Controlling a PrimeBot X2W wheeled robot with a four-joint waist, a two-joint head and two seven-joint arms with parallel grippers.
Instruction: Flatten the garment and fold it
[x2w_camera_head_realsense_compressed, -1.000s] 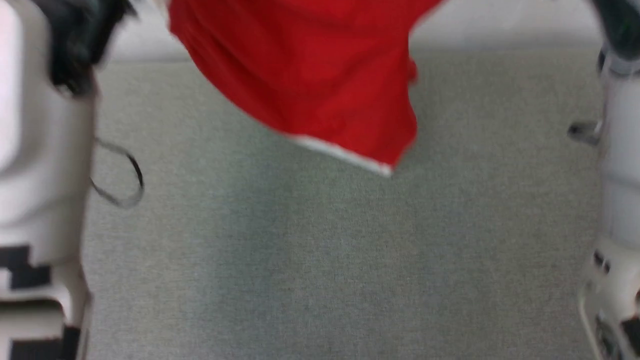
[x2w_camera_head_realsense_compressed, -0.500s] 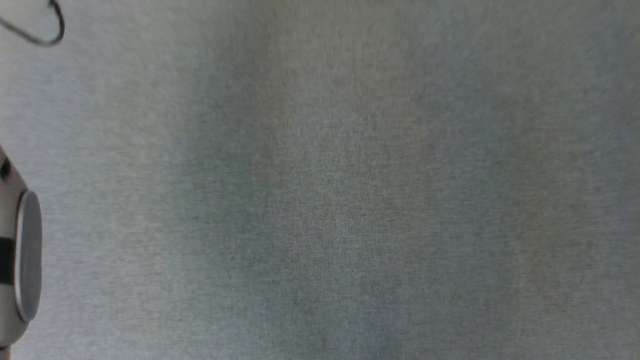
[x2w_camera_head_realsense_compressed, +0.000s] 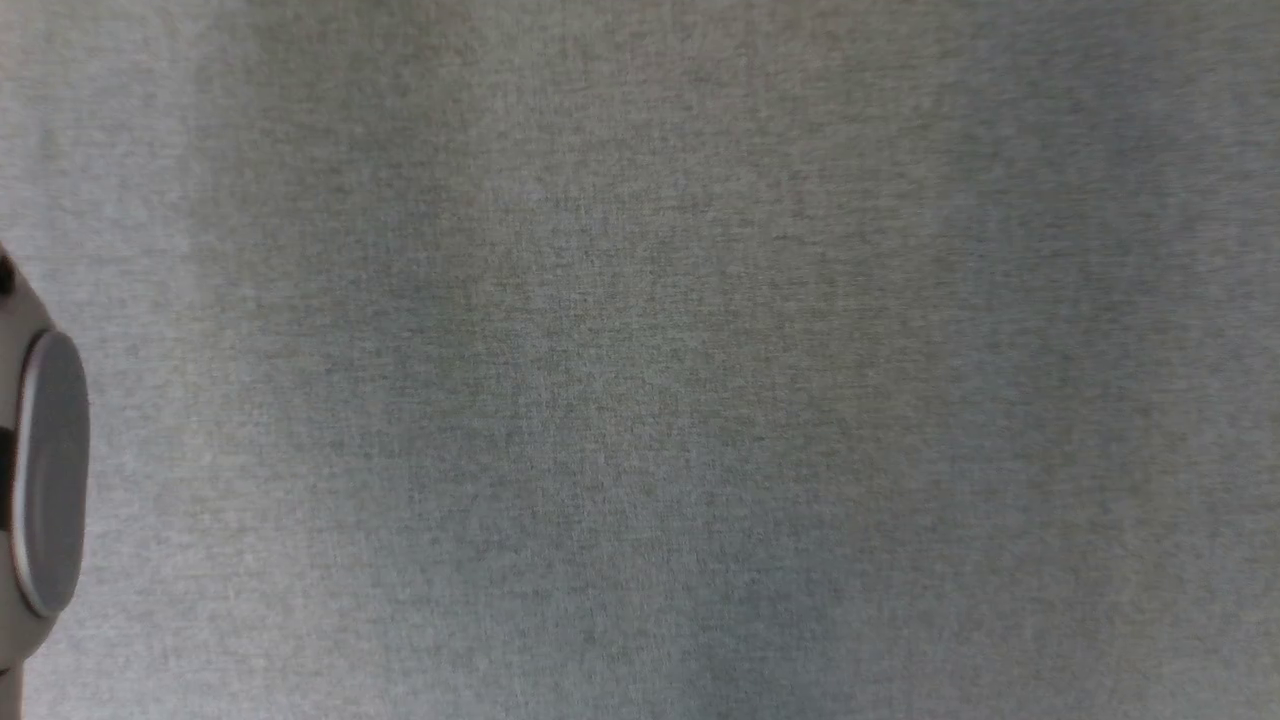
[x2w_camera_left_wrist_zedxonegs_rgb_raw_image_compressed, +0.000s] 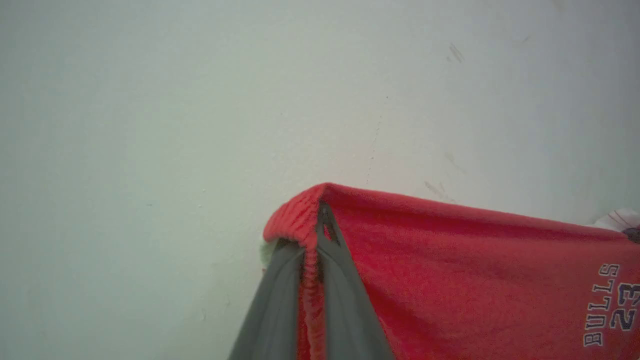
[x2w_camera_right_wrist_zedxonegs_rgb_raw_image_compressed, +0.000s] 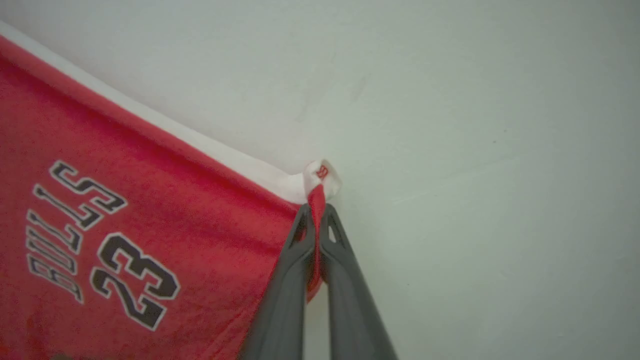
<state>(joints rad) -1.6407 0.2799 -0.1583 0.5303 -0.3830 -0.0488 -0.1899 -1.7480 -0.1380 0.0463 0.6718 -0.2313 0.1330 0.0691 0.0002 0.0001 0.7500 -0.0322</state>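
Note:
The red shorts (x2w_camera_left_wrist_zedxonegs_rgb_raw_image_compressed: 475, 280) hang stretched in the air between my two grippers, in front of a pale wall. My left gripper (x2w_camera_left_wrist_zedxonegs_rgb_raw_image_compressed: 314, 225) is shut on a ribbed red corner of the shorts. My right gripper (x2w_camera_right_wrist_zedxonegs_rgb_raw_image_compressed: 316, 210) is shut on the corner where the white edge band (x2w_camera_right_wrist_zedxonegs_rgb_raw_image_compressed: 210, 147) ends. The lettering "BULLS 23" (x2w_camera_right_wrist_zedxonegs_rgb_raw_image_compressed: 100, 245) reads sideways in the right wrist view and shows again, small, at the right edge of the left wrist view as "BULLS 23" (x2w_camera_left_wrist_zedxonegs_rgb_raw_image_compressed: 612, 305). In the head view I see a grey cloth table surface (x2w_camera_head_realsense_compressed: 650, 380).
A pale round joint cap of my left arm (x2w_camera_head_realsense_compressed: 45, 470) sits at the left edge of the head view. A pale wall (x2w_camera_left_wrist_zedxonegs_rgb_raw_image_compressed: 200, 100) with faint scuff marks stands behind the shorts.
The head camera has tilted down: the shorts and both forearms, in view one second ago, have left the head view. The joint cap sits slightly higher than half a second ago.

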